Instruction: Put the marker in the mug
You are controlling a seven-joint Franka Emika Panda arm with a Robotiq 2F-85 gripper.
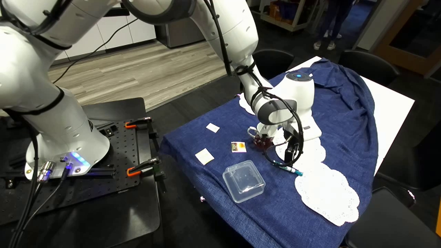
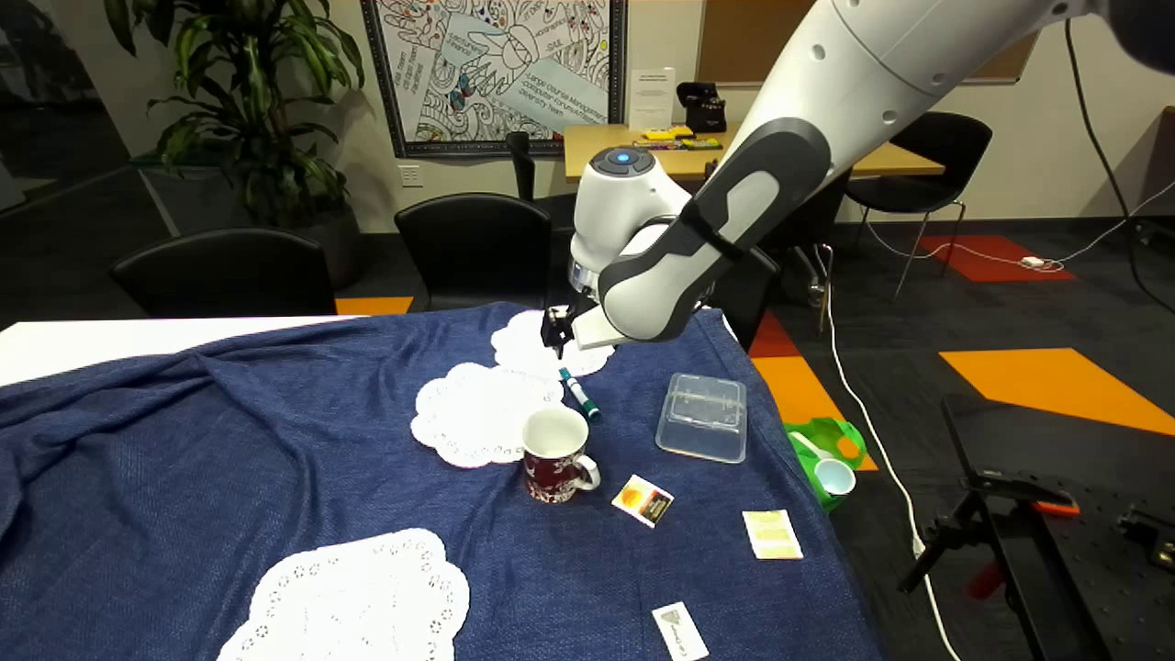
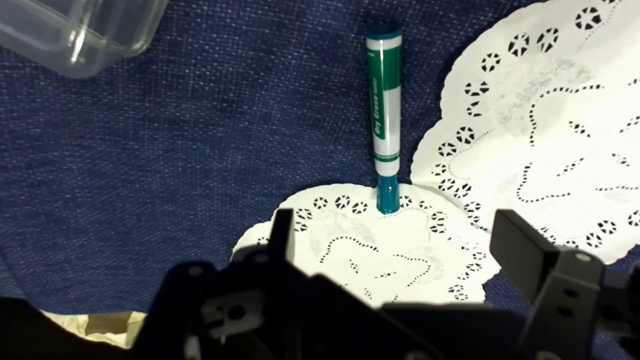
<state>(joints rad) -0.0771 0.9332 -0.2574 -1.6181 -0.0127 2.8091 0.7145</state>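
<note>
Pincer (image 3: pixel 392 232) is held above a paper doily (image 3: pixel 370 245), its fingers (image 3: pixel 522 250) spread apart. Just beyond, the marker (image 3: pixel 387 120) is laid on blue cloth (image 3: pixel 225 125), 1 end overlapping the doily. Farther out, the mug (image 2: pixel 553 464) is stood upright on the cloth-covered worktop (image 1: pixel 389 110); a clear container (image 2: pixel 702 418) is placed near the marker.

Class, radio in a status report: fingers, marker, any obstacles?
Fingers open, empty. Marker on tablecloth, one end on doily, not in mug. Plastic container off to one side, seemingly not blocking.

Behind black chairs (image 2: pixel 473 246), a leafy plant (image 2: pixel 252 115) stands near framed artwork (image 2: pixel 500 73).
</note>
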